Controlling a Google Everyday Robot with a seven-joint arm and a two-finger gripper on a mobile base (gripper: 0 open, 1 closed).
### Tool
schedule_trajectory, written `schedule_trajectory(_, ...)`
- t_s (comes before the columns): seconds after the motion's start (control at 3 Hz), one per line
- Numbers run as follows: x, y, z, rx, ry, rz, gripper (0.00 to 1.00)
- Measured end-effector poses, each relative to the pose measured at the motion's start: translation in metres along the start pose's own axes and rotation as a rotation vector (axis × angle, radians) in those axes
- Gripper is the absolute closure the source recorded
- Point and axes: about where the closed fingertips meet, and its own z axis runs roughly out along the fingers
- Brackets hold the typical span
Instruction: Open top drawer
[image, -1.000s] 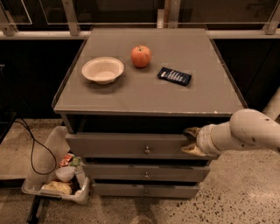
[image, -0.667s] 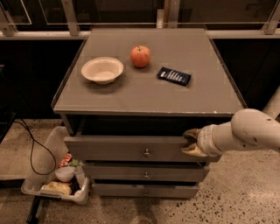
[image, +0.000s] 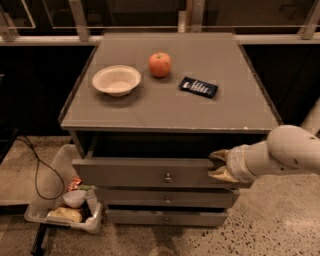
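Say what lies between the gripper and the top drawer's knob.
Camera view: only bare front of the top drawer; the gripper is at its right end.

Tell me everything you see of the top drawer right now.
The top drawer is the widest of three, with a flat grey-brown front and a small round metal knob at its centre. It sits partly out, level, a dark gap above it under the cabinet top. The gripper is at its right end, against the front.
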Motion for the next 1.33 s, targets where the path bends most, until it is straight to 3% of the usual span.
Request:
schedule_trajectory(1.0, 0.000, 0.001, -0.001, 0.000, 0.000, 0.000, 0.34)
schedule_trajectory(1.33, 0.008, 0.021, -0.002, -0.045, -0.040, -0.008, 0.11)
